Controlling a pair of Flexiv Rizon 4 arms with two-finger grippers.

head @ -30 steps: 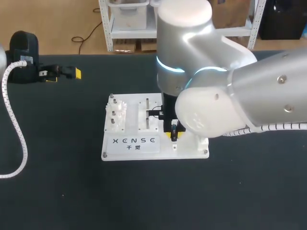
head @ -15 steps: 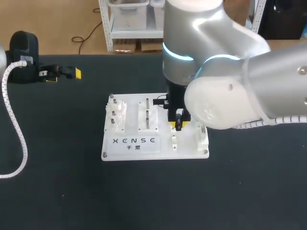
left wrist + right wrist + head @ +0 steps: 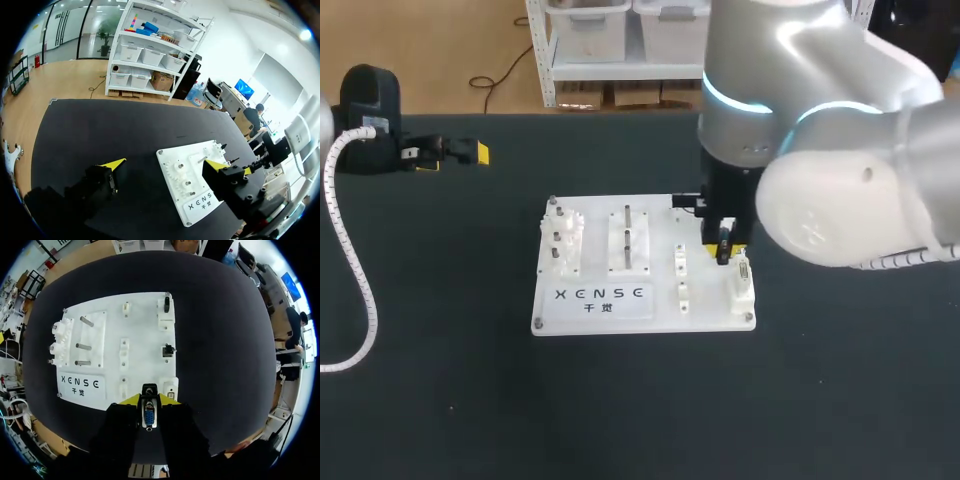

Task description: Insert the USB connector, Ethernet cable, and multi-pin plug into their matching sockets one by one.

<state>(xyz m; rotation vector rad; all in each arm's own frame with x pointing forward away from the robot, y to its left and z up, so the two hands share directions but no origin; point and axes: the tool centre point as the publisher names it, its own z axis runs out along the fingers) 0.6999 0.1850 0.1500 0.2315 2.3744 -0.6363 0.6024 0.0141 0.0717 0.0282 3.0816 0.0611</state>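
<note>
The right claw (image 3: 148, 404) pinches the multi-pin plug (image 3: 149, 418) (its pin face is blue) between its yellow tips, above the right part of the white board (image 3: 705, 312), near a white socket block (image 3: 171, 387). The left claw (image 3: 460, 152) is spread at the far left of the dark surface (image 3: 440, 380), well apart from the board.

The dark, matte bench (image 3: 430, 400) fills most of the head view. Left of centre, a cluster of small white gears (image 3: 567, 238) stands on posts. Just to their right is a raised white block (image 3: 638, 256) carrying upright metal pegs (image 3: 627, 212). Below both lies a white label (image 3: 620, 305) with dark lettering.
</note>
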